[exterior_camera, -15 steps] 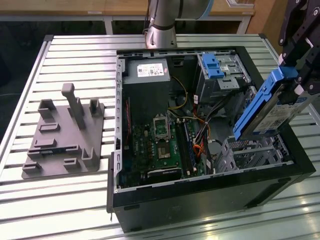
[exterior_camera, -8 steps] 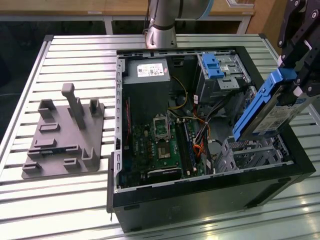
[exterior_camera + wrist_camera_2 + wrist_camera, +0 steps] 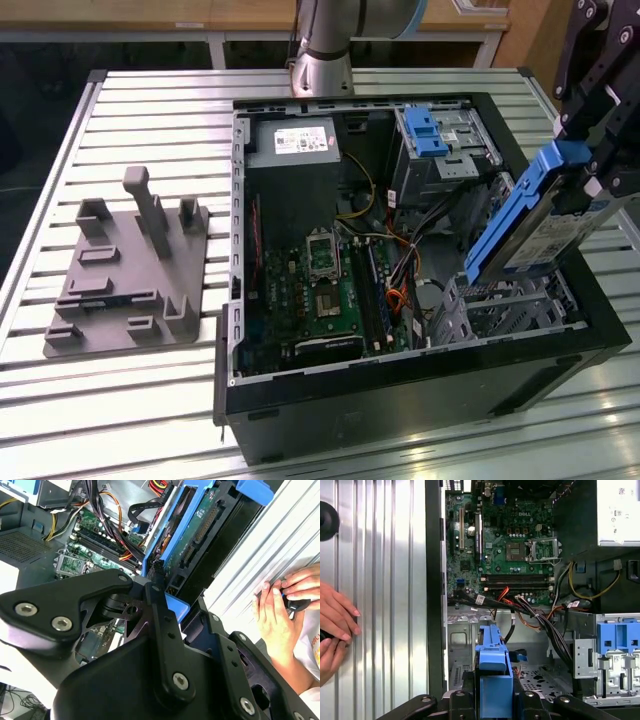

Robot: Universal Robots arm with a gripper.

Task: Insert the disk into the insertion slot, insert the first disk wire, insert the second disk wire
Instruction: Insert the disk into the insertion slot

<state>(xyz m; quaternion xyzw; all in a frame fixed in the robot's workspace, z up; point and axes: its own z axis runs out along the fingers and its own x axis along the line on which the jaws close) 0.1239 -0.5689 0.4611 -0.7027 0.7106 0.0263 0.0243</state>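
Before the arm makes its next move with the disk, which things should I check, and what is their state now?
1. Grip: gripper shut on the disk, ok.
2. Seating in the insertion slot: not ok, the disk hangs tilted above it.
3. Slot free of cables: cannot tell, a black bundle runs close by.
4. Bystander: hands outside the case, ok; they rest on the table.

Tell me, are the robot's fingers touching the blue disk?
Touching. In the first wrist view the fingers squeeze the disk from both sides; in the exterior view it hangs tilted above the case.
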